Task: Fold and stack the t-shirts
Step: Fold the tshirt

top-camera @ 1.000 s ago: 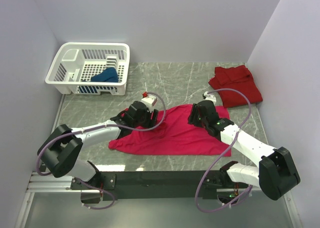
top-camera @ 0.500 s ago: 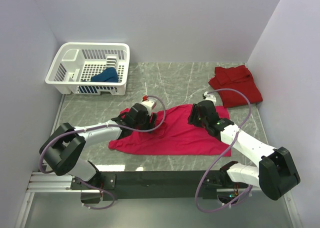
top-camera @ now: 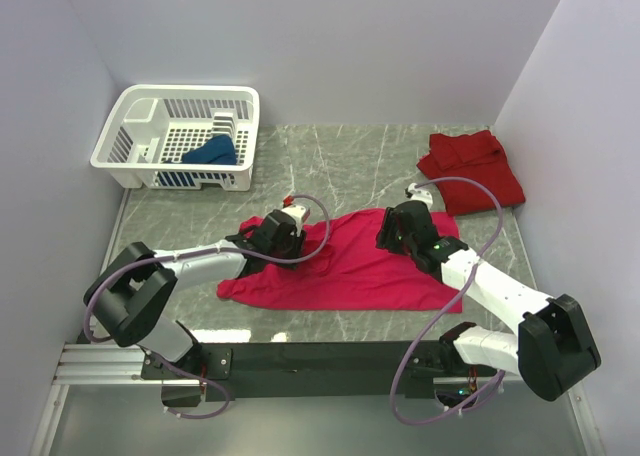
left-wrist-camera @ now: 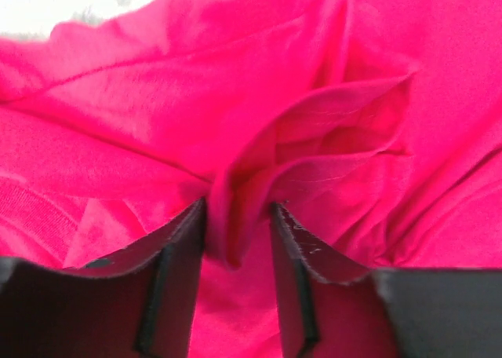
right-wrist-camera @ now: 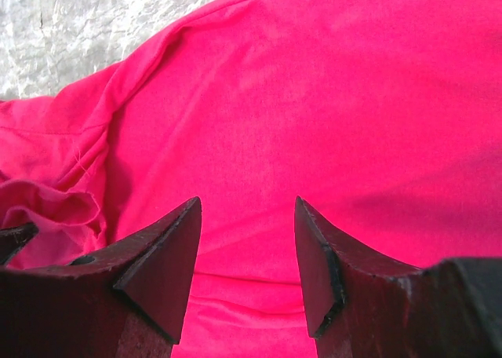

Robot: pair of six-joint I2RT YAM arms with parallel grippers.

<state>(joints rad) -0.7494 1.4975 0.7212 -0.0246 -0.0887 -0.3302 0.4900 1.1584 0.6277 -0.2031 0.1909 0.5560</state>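
Note:
The magenta t-shirt (top-camera: 350, 271) lies spread and rumpled across the middle of the table. My left gripper (top-camera: 303, 242) is down on its upper left part. In the left wrist view, my left gripper (left-wrist-camera: 238, 221) has a raised fold of that shirt (left-wrist-camera: 235, 193) between its jaws, which are still closing. My right gripper (top-camera: 392, 238) is held well above the shirt's upper right; its jaws (right-wrist-camera: 247, 217) stand open with flat cloth (right-wrist-camera: 314, 99) between them. A darker red t-shirt (top-camera: 470, 166) lies folded at the back right. The dark blue t-shirt (top-camera: 210, 153) sits bunched in the basket.
A white lattice basket (top-camera: 180, 93) stands at the back left corner. Walls close in the table on the left, back and right. Bare marble table (top-camera: 340, 161) shows between the basket and the darker red shirt. The black arm rail (top-camera: 320, 361) runs along the near edge.
My left gripper has crept slightly left and toward the near edge on the magenta shirt, and its jaws have drawn in on a fold. The right arm has not moved.

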